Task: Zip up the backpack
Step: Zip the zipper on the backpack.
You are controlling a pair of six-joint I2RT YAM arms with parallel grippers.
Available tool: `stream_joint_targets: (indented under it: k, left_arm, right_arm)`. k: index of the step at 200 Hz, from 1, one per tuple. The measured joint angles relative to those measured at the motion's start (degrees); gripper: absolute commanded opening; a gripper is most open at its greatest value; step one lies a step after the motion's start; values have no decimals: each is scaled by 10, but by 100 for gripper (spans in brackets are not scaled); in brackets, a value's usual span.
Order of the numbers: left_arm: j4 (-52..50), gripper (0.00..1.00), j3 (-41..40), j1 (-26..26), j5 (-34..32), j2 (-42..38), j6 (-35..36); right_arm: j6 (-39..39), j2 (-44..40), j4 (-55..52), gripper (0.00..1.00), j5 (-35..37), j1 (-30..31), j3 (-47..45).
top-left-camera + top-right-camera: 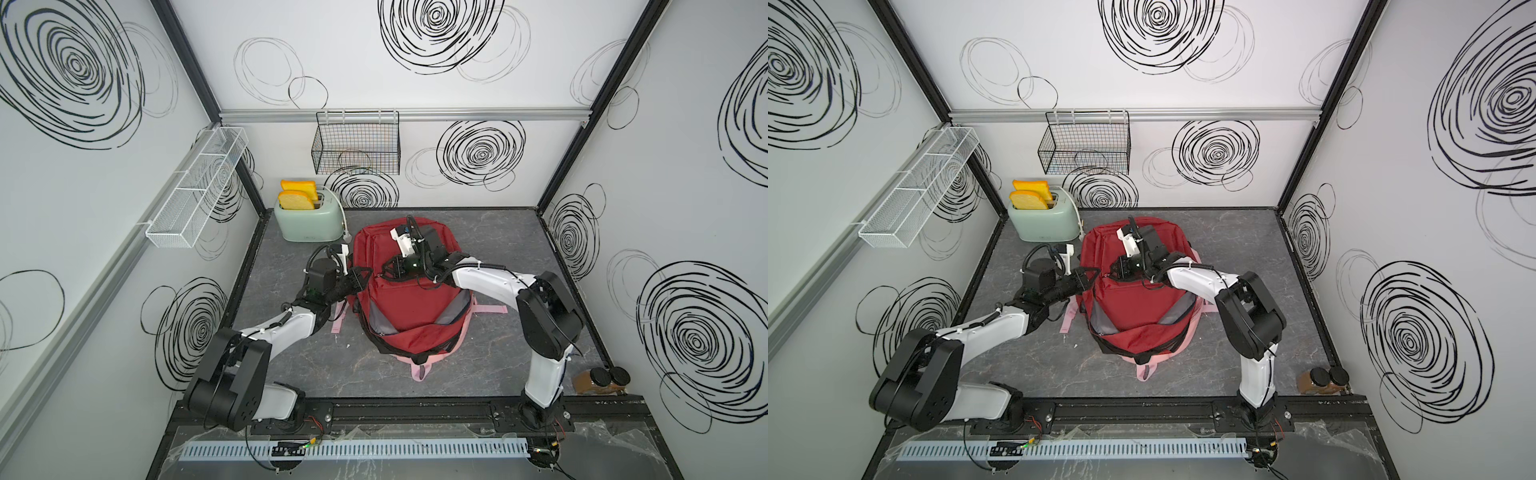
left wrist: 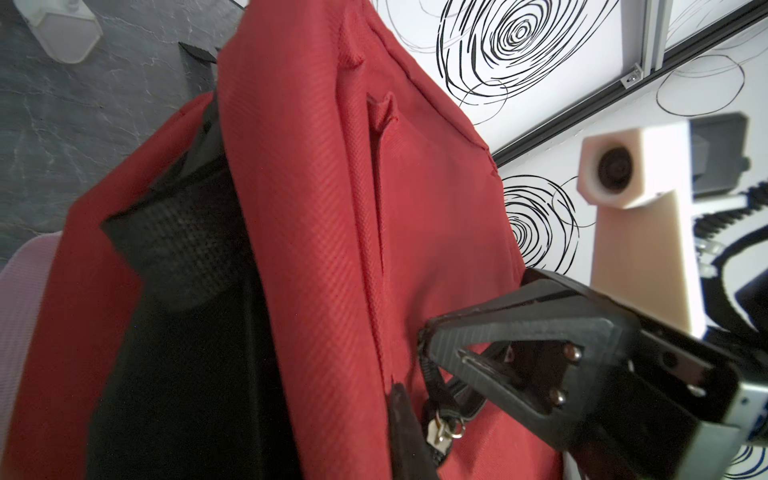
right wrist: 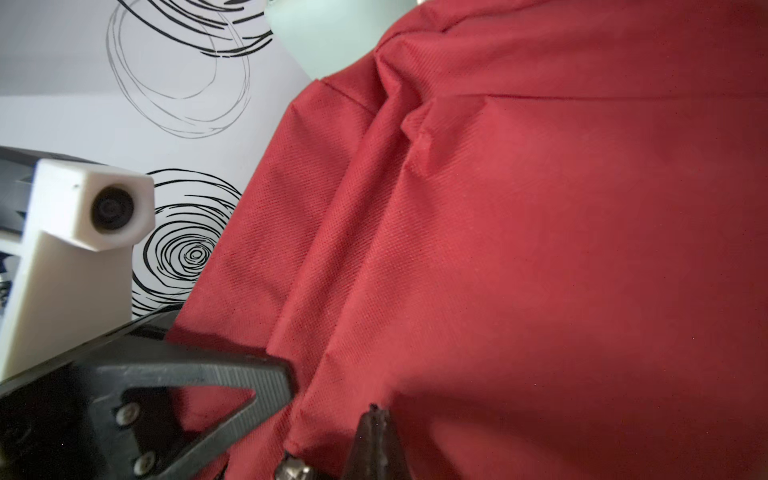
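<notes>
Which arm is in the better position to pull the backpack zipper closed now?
Right, probably: the right fingers meet at the zipper pull; the left fingers sit shut against the backpack beside it, better for bracing.

One backpack [image 1: 407, 303], one toaster [image 1: 309, 226], two toast slices [image 1: 296, 200], two wall baskets [image 1: 356, 145], seemingly two jars [image 1: 600, 377]

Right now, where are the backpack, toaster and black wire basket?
backpack [image 1: 399, 305], in a top view, on its red front panel.
toaster [image 1: 308, 227], in a top view, on its mint side.
black wire basket [image 1: 357, 162], in a top view, on its front mesh.
</notes>
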Motion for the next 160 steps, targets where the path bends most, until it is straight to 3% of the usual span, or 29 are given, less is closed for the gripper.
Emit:
stream_joint_targets:
  k: [160]
  left_arm:
    - [22, 0, -10, 6, 21, -6, -18]
  right_arm:
    - [23, -59, 70, 0, 21, -18, -104]
